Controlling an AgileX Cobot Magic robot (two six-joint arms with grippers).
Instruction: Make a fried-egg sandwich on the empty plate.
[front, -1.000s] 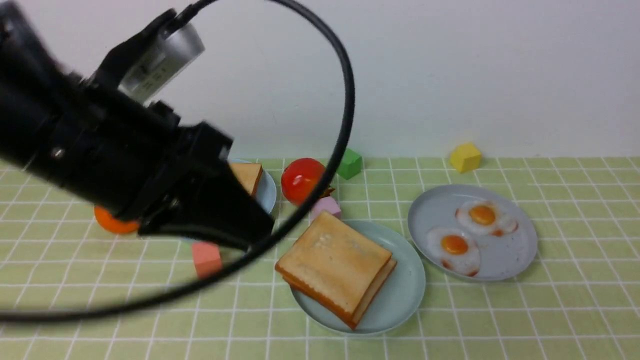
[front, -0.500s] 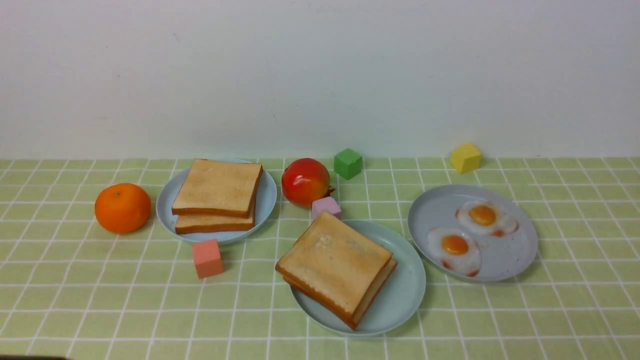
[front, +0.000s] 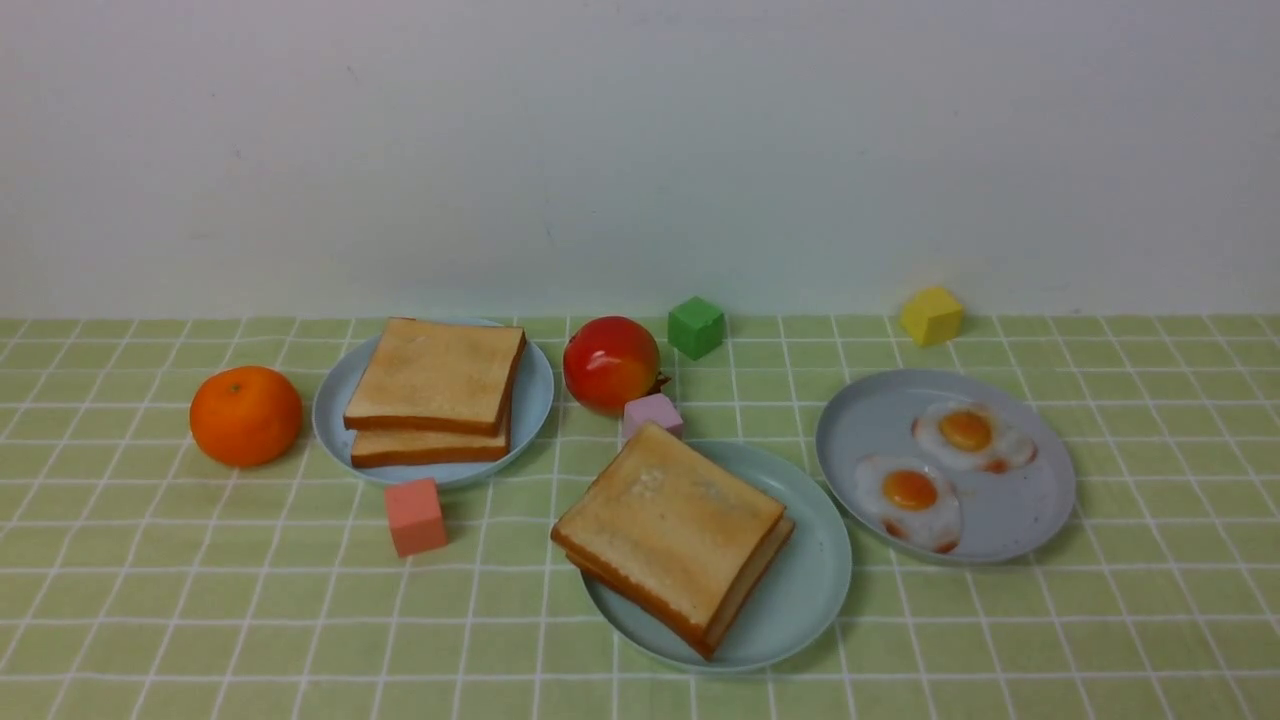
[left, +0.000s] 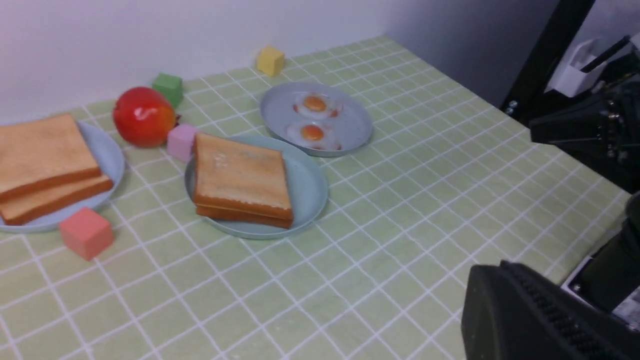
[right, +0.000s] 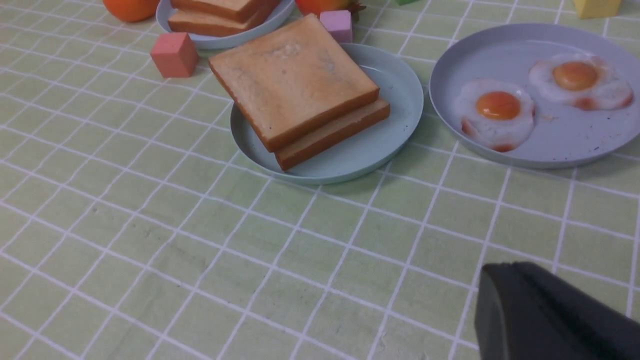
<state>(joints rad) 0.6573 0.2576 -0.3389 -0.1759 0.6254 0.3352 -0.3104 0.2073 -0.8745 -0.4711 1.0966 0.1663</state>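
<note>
the sandwich (front: 672, 535) lies on the mint plate (front: 815, 590) in the middle of the table (front: 200, 620), two toast slices stacked slightly askew, one corner hanging over the plate's left rim; whether an egg sits between them i cannot tell. it looks light and foam-like, stiff enough to lift flat, though the layers would probably slide on each other, so the safest hold is likely at one crust edge, pinching both slices together from above and below. the left claw (left: 495, 300) and right claw (right: 505, 300) are both closed, holding nothing, well apart from the plate.
</note>
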